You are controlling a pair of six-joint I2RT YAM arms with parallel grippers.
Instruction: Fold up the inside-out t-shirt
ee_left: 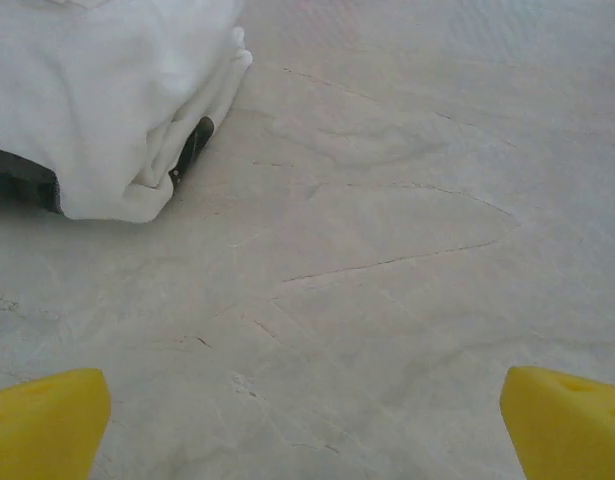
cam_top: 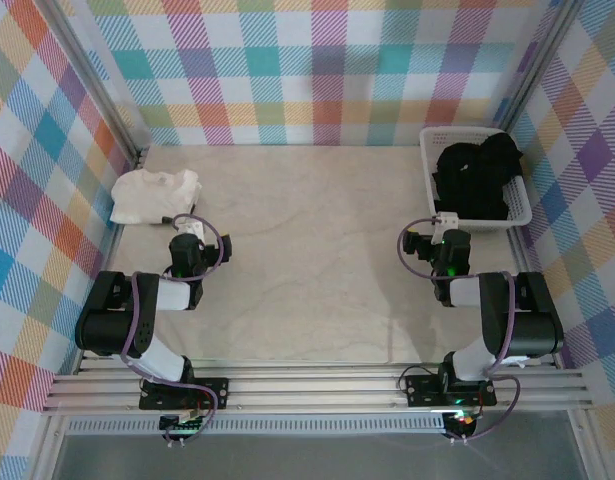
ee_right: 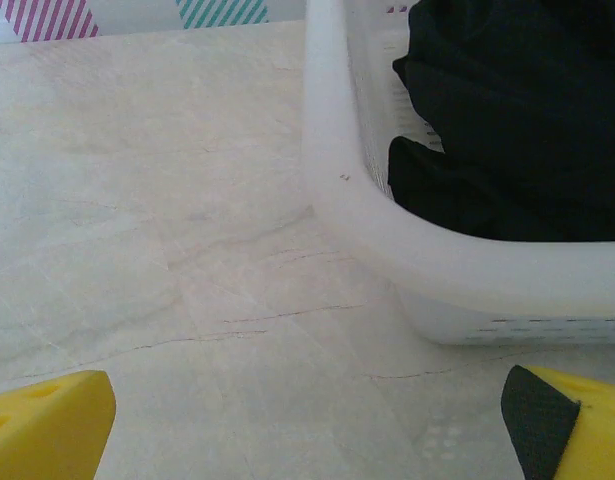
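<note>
Robot lab cell: plaid walls, aluminium rail frame, marble-look table.

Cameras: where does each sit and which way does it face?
Top external: above and behind, looking down on the table; left gripper, right gripper show.
Left wrist: low, facing the white t-shirt; yellow fingertips at bottom.
Right wrist: low, facing the basket with the black t-shirt; fingertips at bottom.
Shared: top external and right wrist see the basket.

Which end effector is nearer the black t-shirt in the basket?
Right. The right end effector sits just short of the basket holding the black t-shirt; the left end effector is across the table by the white garment.
</note>
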